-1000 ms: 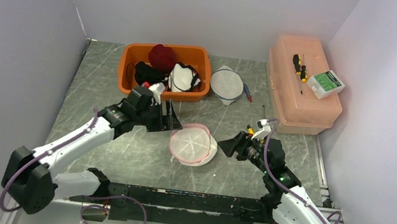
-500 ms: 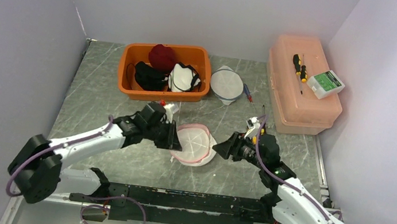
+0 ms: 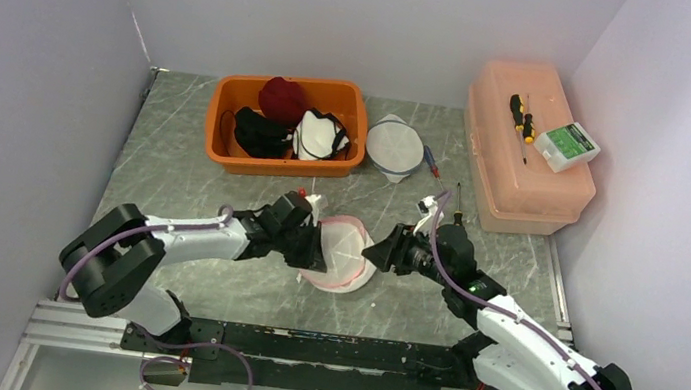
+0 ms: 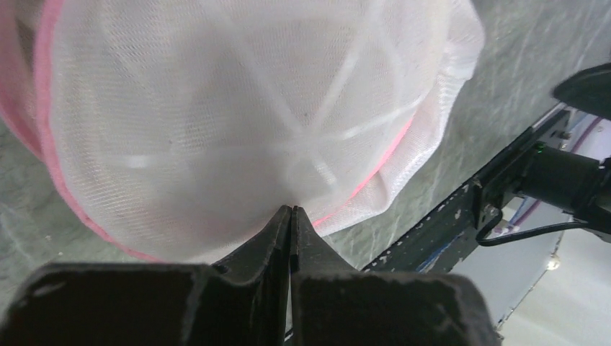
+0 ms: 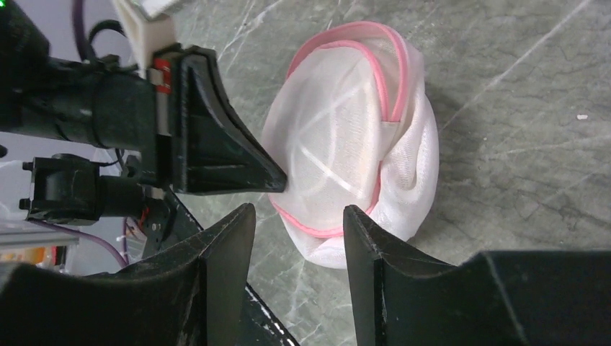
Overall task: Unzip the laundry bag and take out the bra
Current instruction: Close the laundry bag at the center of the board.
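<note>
The laundry bag (image 3: 342,253) is a round white mesh pouch with pink trim, lying on the grey marble table between both arms. My left gripper (image 3: 313,241) is shut, its tips (image 4: 291,209) pinching the mesh at the bag's (image 4: 238,122) left side. In the right wrist view the left gripper (image 5: 277,180) touches the bag (image 5: 353,151), whose left side lies on the table. My right gripper (image 3: 376,253) hovers at the bag's right side, fingers (image 5: 299,209) apart with nothing between them. The bra is hidden.
An orange bin (image 3: 227,144) of dark, red and white garments stands at the back. Next to it lies a second white mesh bag (image 3: 394,146). A pink plastic box (image 3: 526,168) carrying tools stands at the right. A screwdriver (image 3: 459,198) lies near it.
My left gripper moved right to the bag and closed on its mesh. My right gripper moved left toward the bag and narrowed. The bag's left side stayed on the table.
</note>
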Controlling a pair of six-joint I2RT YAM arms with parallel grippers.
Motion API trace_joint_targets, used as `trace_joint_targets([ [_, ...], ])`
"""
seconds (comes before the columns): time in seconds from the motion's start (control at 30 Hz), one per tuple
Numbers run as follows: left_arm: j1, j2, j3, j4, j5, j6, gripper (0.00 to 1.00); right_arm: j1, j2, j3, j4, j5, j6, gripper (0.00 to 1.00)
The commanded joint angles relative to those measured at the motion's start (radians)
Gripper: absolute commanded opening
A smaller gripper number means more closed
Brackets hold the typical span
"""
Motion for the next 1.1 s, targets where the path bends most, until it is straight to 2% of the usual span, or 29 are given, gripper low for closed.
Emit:
trace_joint_targets([
  [0.0, -0.046, 0.045, 0.023, 0.05, -0.07, 0.003, 0.08, 0.041, -0.017, 0.06, -0.022, 0.076, -0.03, 0.52],
  [0.17, -0.078, 0.06, 0.033, 0.048, -0.113, 0.007, 0.08, 0.134, 0.003, 0.127, -0.077, 0.188, -0.056, 0.52],
  [0.33, -0.105, 0.046, 0.049, 0.005, -0.177, 0.022, 0.08, 0.147, 0.079, 0.142, -0.053, 0.266, -0.013, 0.5],
  [0.53, -0.116, 0.02, 0.039, 0.003, -0.197, 0.019, 0.09, 0.147, 0.197, 0.114, 0.044, 0.224, 0.031, 0.48],
  [0.77, -0.118, -0.031, 0.038, -0.026, -0.228, 0.021, 0.1, 0.148, 0.247, 0.067, 0.038, 0.263, 0.031, 0.47],
  [0.93, -0.118, -0.113, 0.064, -0.112, -0.267, 0.026, 0.26, 0.146, 0.257, 0.032, 0.017, 0.307, 0.022, 0.46],
  [1.0, -0.118, -0.155, 0.086, -0.152, -0.325, 0.043, 0.38, 0.146, 0.25, 0.013, 0.027, 0.31, 0.028, 0.46],
  [1.03, -0.118, -0.178, 0.091, -0.168, -0.351, 0.053, 0.41, 0.146, 0.243, 0.006, 0.03, 0.311, 0.028, 0.46],
  [1.07, -0.118, -0.199, 0.1, -0.184, -0.38, 0.062, 0.49, 0.147, 0.237, -0.001, 0.032, 0.312, 0.026, 0.47],
])
